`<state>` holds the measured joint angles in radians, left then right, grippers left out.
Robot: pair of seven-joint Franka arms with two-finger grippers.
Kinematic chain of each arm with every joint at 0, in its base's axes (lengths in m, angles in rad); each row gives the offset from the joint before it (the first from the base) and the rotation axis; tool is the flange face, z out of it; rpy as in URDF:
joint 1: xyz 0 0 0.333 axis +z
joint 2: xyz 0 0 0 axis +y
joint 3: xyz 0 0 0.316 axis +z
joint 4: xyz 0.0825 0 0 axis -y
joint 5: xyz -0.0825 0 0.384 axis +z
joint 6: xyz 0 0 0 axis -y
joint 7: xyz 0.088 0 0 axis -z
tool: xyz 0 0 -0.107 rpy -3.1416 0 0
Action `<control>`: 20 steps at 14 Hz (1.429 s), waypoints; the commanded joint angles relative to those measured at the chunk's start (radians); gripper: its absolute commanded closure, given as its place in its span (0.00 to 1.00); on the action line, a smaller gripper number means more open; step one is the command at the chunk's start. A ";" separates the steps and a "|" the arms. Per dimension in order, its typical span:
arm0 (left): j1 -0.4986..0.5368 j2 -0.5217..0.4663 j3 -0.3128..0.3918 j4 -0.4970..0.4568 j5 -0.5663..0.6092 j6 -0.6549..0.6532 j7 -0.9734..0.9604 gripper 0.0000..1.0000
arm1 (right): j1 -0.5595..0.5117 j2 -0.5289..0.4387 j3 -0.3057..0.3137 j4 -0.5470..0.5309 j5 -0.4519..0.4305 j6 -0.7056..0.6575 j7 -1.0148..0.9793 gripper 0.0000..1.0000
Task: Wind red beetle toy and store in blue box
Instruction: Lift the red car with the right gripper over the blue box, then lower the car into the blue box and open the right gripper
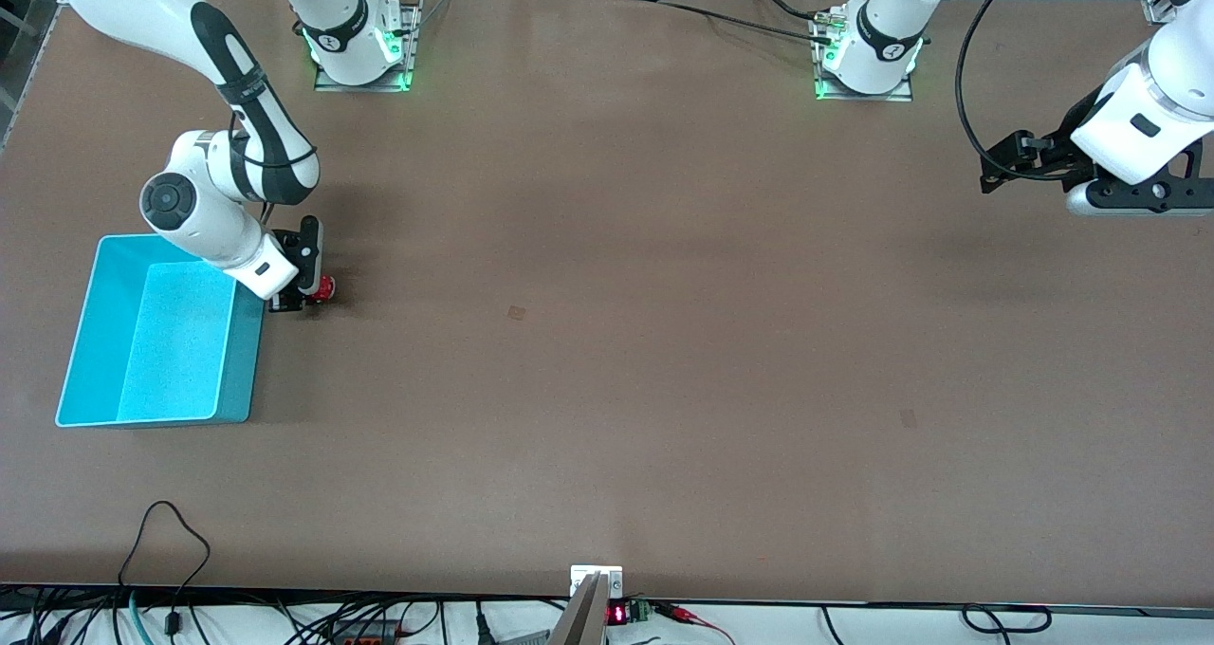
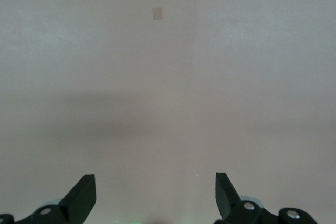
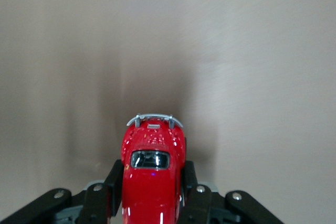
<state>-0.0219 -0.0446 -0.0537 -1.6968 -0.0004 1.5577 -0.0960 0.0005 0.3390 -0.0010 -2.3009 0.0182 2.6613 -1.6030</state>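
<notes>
Red beetle toy (image 1: 325, 289) sits at the left of the front view, a little above mid-height, pinched by the right gripper (image 1: 308, 294) low over the brown surface (image 1: 607, 341). The right wrist view shows it more plainly: the glossy red body (image 3: 152, 177) lies lengthwise between the two dark fingers (image 3: 113, 184), which press against its flanks, and its silvery bumper points away from the camera toward bare surface. Whether its wheels touch the surface cannot be told.

Just beside the toy, toward the right arm's end of the surface, stands the blue box (image 1: 85, 341), in the lower left part of the front view. It is open-topped with a pale rim, and the toy is outside it, close to the box's upper corner in that view. The right arm's white wrist overlaps that corner of the box in the front view.

At the upper right of the front view the left gripper (image 1: 991, 175) hangs in the air over the left arm's end of the surface, well apart from the toy and the box; this arm waits. In the left wrist view its two dark fingers (image 2: 84, 195) stand spread wide at the bottom of the frame with nothing between them, and only bare surface shows, with a small pale square mark (image 2: 157, 13) near the top. Two similar faint marks show on the surface in the front view, one near the centre (image 1: 516, 312) and one at the lower right (image 1: 908, 418).
</notes>
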 commanded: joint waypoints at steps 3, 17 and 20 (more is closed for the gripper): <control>-0.007 0.005 0.005 0.025 -0.007 -0.022 -0.005 0.00 | 0.076 -0.038 0.004 0.138 0.362 -0.012 0.268 0.99; -0.007 0.005 0.005 0.023 -0.007 -0.045 -0.004 0.00 | 0.012 -0.003 -0.202 0.458 0.238 -0.346 0.934 1.00; -0.007 0.005 0.005 0.025 -0.007 -0.048 0.001 0.00 | -0.031 0.046 -0.203 0.460 0.195 -0.353 0.951 1.00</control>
<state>-0.0225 -0.0446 -0.0537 -1.6960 -0.0004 1.5320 -0.0960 -0.0011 0.3310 -0.2123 -1.8721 0.2590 2.3254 -0.6903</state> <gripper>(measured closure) 0.000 0.524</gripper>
